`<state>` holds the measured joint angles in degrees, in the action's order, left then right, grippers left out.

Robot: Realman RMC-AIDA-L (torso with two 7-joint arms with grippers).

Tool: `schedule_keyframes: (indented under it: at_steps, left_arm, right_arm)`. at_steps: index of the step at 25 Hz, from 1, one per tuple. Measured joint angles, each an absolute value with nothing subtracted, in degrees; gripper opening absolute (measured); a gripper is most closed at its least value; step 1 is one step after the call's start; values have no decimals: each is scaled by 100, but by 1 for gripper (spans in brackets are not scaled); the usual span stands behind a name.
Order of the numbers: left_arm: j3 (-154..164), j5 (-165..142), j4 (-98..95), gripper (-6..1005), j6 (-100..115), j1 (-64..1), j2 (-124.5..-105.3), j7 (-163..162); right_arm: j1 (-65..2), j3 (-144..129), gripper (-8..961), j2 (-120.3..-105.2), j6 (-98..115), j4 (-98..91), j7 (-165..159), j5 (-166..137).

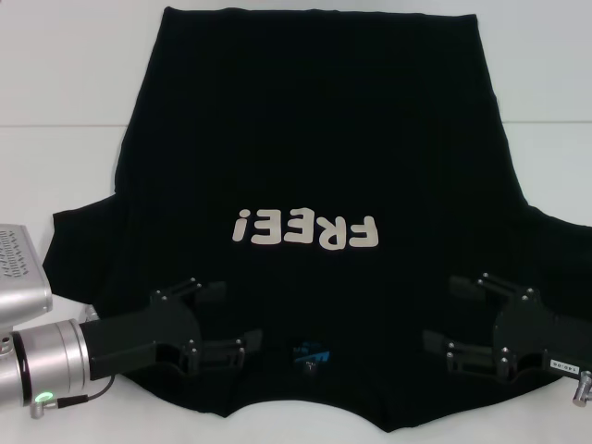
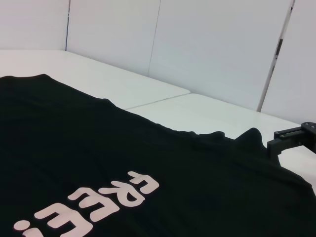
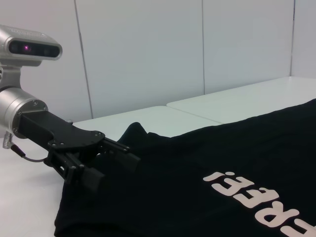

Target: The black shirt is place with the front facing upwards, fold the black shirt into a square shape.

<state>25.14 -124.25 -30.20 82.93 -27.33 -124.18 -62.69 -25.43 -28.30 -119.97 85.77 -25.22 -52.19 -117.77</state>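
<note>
The black shirt (image 1: 314,139) lies spread flat on the white table (image 1: 55,74), front up. Its pale "FREE!" lettering (image 1: 305,228) reads upside down from the head view, and the collar with its small blue label (image 1: 310,352) is nearest me. My left gripper (image 1: 229,319) hovers open over the shirt just left of the collar; it also shows in the right wrist view (image 3: 121,170). My right gripper (image 1: 446,313) is open over the shirt right of the collar, and one of its fingers (image 2: 295,138) shows in the left wrist view. Neither gripper holds cloth.
The two sleeves spread out to the left (image 1: 79,245) and right (image 1: 555,231). The hem (image 1: 319,14) lies at the far side of the table. White wall panels (image 2: 212,44) stand behind the table. A seam in the tabletop (image 1: 55,125) runs across.
</note>
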Motion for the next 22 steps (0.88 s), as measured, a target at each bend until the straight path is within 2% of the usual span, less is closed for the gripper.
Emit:
schedule_keyframes:
  at_steps: [12, 22]
  left_arm:
    - [2325, -12403, -3044, 950, 8271, -2773, -12400, -6721]
    - [1947, -12467, -3543, 948, 8021, -3189, -11971, -9500]
  right_arm:
    - [-2594, -2795, 915, -11997, 8578, -2522, -5246, -11777]
    - [-2707, -2777, 916, -11997, 8570, -2515, -5263, -11777]
